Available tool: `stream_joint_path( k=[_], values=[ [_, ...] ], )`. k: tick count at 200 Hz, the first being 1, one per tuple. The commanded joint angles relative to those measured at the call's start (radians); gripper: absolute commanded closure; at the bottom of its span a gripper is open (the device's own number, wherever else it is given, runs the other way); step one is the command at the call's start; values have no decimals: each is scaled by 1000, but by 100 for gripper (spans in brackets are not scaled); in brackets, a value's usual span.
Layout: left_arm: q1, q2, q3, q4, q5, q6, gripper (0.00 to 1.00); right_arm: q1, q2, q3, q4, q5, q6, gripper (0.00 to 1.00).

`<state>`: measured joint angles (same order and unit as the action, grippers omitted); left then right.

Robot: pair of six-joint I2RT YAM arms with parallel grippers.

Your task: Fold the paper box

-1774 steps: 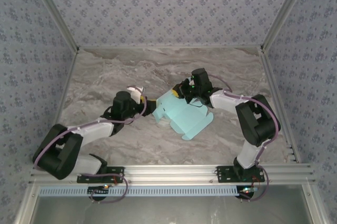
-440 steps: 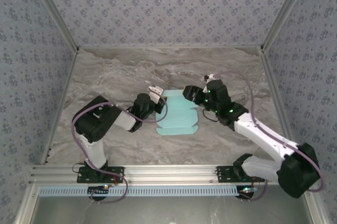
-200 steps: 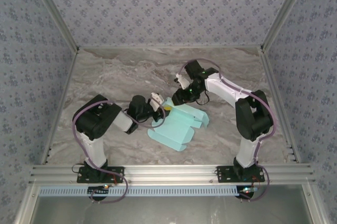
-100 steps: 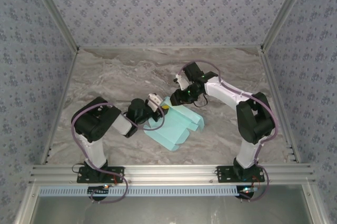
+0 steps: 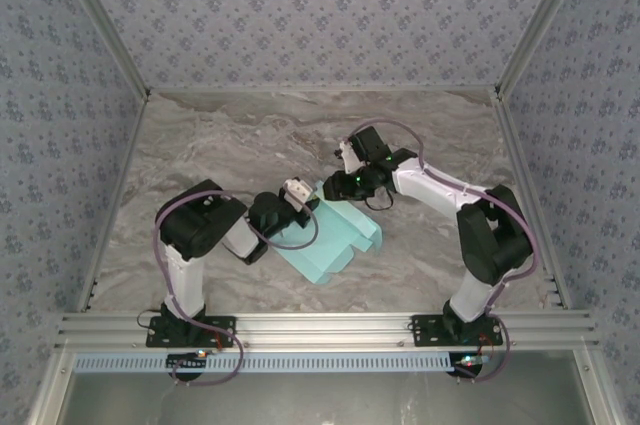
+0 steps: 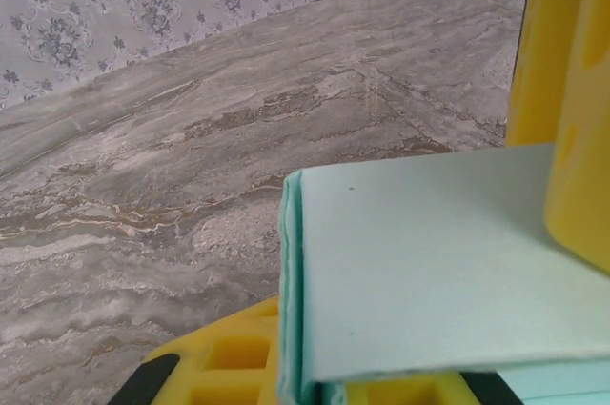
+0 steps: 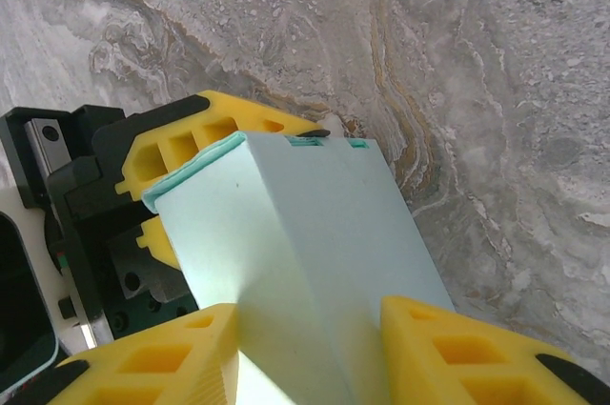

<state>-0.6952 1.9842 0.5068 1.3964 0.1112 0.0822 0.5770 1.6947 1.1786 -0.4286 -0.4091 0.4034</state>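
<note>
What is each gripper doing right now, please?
Left gripper: closed on an edge of the paper box.
Right gripper: part open around the paper box.

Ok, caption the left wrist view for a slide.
Left jaws closed on the folded pale cyan card paper box, grey marble-pattern table behind.

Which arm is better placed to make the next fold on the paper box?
Probably the right: the right gripper is part open around the paper box's raised fold, while the left gripper just pinches one edge.
</note>
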Motion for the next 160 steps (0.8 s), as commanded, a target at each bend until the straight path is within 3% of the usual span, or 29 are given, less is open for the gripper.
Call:
stream_joint_path(
  k=[1, 22, 61, 81, 95, 113, 142, 160],
  values=[
    [-33, 15, -8, 11, -86, 52, 94, 30, -15, -48, -39, 84, 67, 57],
    [-57, 17, -5, 6, -173, 68, 100, 45, -39, -68, -16, 105, 106, 57],
    [-86, 28, 7, -36, -269, 103, 100, 52, -78, -97, 7, 156, 155, 57],
    [-83, 40, 3, -20, -252, 86, 100, 52, -92, -101, 13, 161, 150, 57],
    [-71, 46, -7, 9, -163, 76, 100, 47, -91, -98, 9, 161, 135, 58],
    [-63, 35, -11, 12, -83, 73, 89, 38, -76, -90, 4, 142, 105, 58],
    [-60, 10, -24, 12, -84, 67, 68, 28, -44, -59, -30, 140, 66, 60],
    [-43, -7, -36, 12, -35, 39, 66, 26, -27, -48, -39, 141, 63, 60]
  ],
)
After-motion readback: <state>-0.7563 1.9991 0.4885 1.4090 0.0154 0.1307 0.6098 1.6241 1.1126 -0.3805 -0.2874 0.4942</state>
